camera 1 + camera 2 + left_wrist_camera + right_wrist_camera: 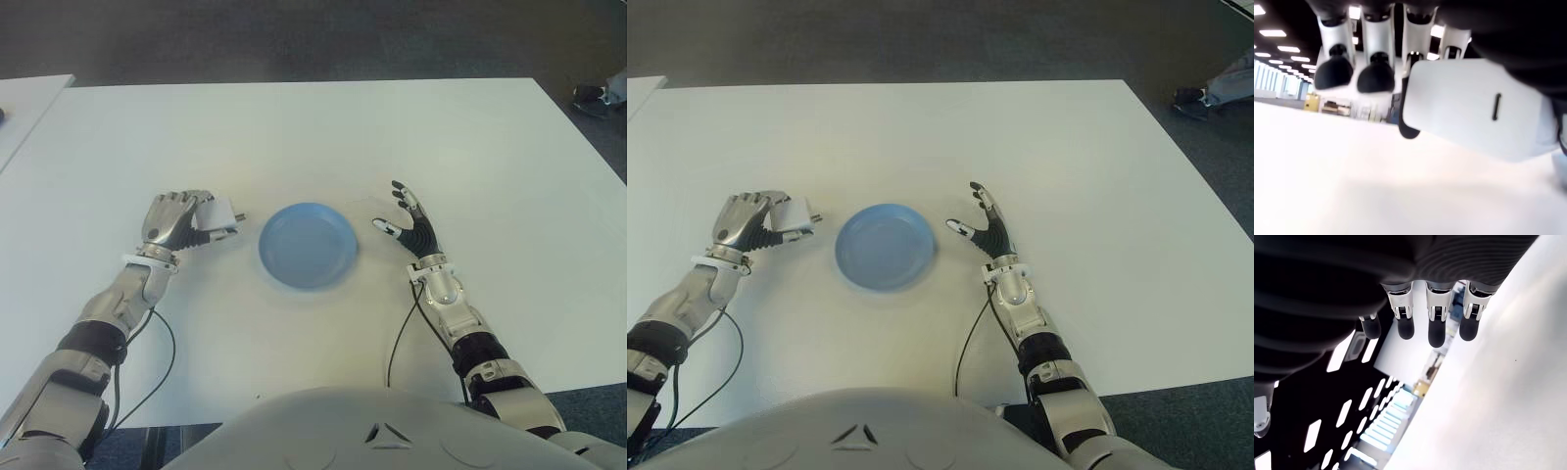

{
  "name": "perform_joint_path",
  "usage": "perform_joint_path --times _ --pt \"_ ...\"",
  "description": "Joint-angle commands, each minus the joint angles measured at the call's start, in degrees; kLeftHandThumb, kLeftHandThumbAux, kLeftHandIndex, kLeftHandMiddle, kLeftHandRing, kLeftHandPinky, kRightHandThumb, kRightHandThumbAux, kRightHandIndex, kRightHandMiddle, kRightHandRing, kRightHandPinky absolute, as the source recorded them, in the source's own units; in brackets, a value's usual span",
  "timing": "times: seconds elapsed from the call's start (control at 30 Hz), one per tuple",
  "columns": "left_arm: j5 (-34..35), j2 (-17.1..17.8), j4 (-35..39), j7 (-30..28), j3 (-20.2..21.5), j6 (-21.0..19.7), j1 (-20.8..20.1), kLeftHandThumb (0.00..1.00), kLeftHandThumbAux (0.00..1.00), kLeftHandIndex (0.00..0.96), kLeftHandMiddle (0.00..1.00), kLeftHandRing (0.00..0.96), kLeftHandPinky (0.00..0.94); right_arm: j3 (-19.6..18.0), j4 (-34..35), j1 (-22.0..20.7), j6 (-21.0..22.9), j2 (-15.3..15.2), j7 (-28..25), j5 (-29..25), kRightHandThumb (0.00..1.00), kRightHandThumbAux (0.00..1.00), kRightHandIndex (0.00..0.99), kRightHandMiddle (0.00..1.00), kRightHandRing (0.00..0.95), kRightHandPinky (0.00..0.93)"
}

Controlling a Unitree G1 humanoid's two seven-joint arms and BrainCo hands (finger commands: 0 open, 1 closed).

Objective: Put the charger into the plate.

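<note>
On the white worktop, listed from largest to smallest; broad, flat, bare apart from the items below.

Plate: blue, round, shallow, at centre front between the two hands; nothing in it yet; low rim, so likely no barrier to a sideways approach.

Right hand: showing just right of the plate; fingers spread, holding nothing; idle.

Left hand: just left of the plate, fingers curled and clamped on the charger; hold looks firm in the left wrist view.

Charger: white block with rounded corners, held in the left hand, prongs pointing toward the plate, near its rim but apart from it; a slot-shaped port on one face in the left wrist view; judged rigid, compact, fairly light, smooth plastic and so somewhat slippery; not fragile; best taken across the flat broad faces of the body, clear of prongs and port; low release advised, since a hard block may skid or rattle on the plate.
</note>
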State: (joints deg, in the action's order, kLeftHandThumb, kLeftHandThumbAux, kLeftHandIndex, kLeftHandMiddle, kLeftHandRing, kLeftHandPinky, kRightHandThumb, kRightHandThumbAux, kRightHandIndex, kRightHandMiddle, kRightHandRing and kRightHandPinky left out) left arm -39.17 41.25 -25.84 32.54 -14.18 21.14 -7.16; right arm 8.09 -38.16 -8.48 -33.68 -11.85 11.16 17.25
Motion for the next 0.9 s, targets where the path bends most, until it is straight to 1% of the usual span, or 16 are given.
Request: perform_joint_path --times 0.03,0.17,0.3,0.5,0.67,0.9 --pt "1.38 0.04 12.76 -8.56 2.62 -4.68 3.5 0.727 0.695 0.444 0.847 0.848 0.801 1.27 -4.06 5.44 2.89 1.35 -0.54 0.59 0.041 0.459 0.0 0.021 0.078 0.106" --pt "0.7 -0.13 21.17 -15.08 3.49 -8.14 5.38 0.729 0.694 0.445 0.843 0.843 0.797 0.89 -3.91 5.19 4.2 1.54 -2.15 -0.53 0.038 0.453 0.0 0.013 0.064 0.101" --pt "0.32 -0.66 25.2 -18.79 3.98 -9.72 6.66 0.731 0.693 0.445 0.842 0.839 0.814 0.44 -3.53 5.19 5.55 1.84 -4.08 -1.94 0.039 0.443 0.0 0.002 0.043 0.102" --pt "-1.16 -1.94 28.97 -21.65 3.84 -10.56 7.63 0.731 0.693 0.445 0.847 0.839 0.826 -0.18 -2.28 5.32 8.01 2.2 -6.49 -3.8 0.031 0.443 0.0 0.0 0.02 0.087" --pt "-1.65 -2.84 30.81 -23.34 3.81 -10.77 8.4 0.728 0.694 0.445 0.843 0.833 0.815 -0.36 -1.38 5.55 9.26 2.33 -7.49 -4.65 0.021 0.438 0.0 0.0 0.004 0.075" --pt "-3.99 -6.11 31.26 -24.32 0.64 -10.68 9.08 0.727 0.695 0.445 0.84 0.833 0.829 -0.64 -0.76 5.83 10.26 2.57 -8.44 -5.49 0.025 0.431 0.0 0.0 0.0 0.085"
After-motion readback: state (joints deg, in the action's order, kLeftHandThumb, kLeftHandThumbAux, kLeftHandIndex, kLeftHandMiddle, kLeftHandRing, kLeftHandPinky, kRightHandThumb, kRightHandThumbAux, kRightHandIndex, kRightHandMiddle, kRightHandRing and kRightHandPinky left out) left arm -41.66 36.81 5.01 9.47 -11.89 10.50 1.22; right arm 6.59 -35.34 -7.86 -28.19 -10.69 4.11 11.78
